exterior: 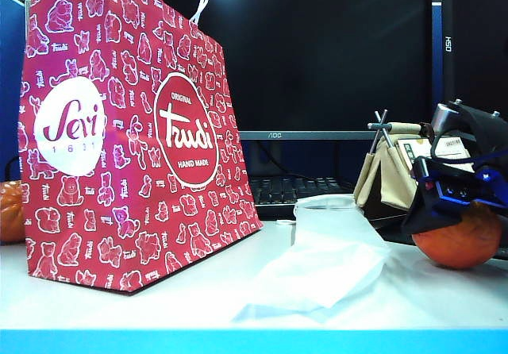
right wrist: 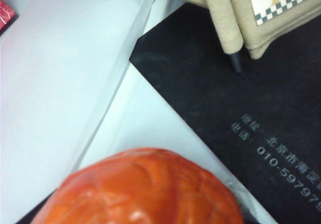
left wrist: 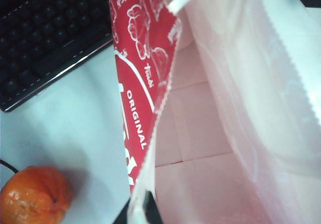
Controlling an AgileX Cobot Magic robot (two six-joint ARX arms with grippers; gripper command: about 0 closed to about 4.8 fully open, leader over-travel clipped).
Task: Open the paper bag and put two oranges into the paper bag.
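Note:
The tall pink-red paper bag (exterior: 127, 132) stands upright on the left of the table. My left gripper (left wrist: 145, 209) is shut on its top rim, a black finger on each side of the paper. The left wrist view looks down into the pale inside of the paper bag (left wrist: 200, 133), where nothing lies. One orange (exterior: 9, 211) rests on the table just left of the bag, also seen as orange (left wrist: 35, 196). At the right, my right gripper (exterior: 454, 211) sits down over the second orange (exterior: 460, 244), which fills the near edge as orange (right wrist: 145, 189). Its fingers are hidden there.
A white translucent plastic bag (exterior: 325, 259) lies crumpled between the paper bag and the right orange. Behind are a black keyboard (exterior: 294, 191), a dark monitor (exterior: 317, 52) and a beige folding stand (exterior: 389, 167) on a black mat (right wrist: 241, 108).

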